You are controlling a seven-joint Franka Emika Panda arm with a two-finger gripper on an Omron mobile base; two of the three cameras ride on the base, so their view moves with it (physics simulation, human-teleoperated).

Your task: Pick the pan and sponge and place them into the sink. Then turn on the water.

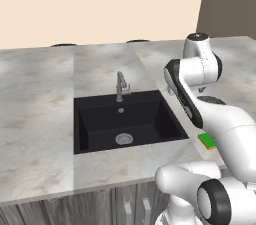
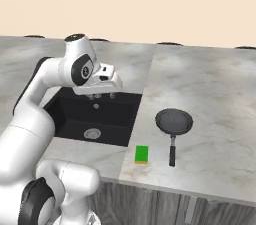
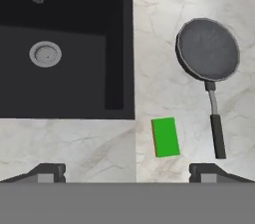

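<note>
Nothing is done yet: the pan (image 3: 208, 50) and sponge (image 3: 165, 137) lie on the surface (image 2: 210, 94) beside the sink (image 3: 74, 91), faucet (image 1: 120, 86) dry, end effector (image 3: 127, 170) released and empty.

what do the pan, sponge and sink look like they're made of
Pan: likely dull grey metal, matte, with a thin metal neck and dark, maybe plastic, grip.
Sponge: flat bright green, yellowish lower edge in the right base view; probably foam.
Sink: matte black basin, perhaps composite, with a silvery drain.

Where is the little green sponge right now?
The sponge lies on the marble counter right of the sink, near the front edge, beside the pan handle.
</note>
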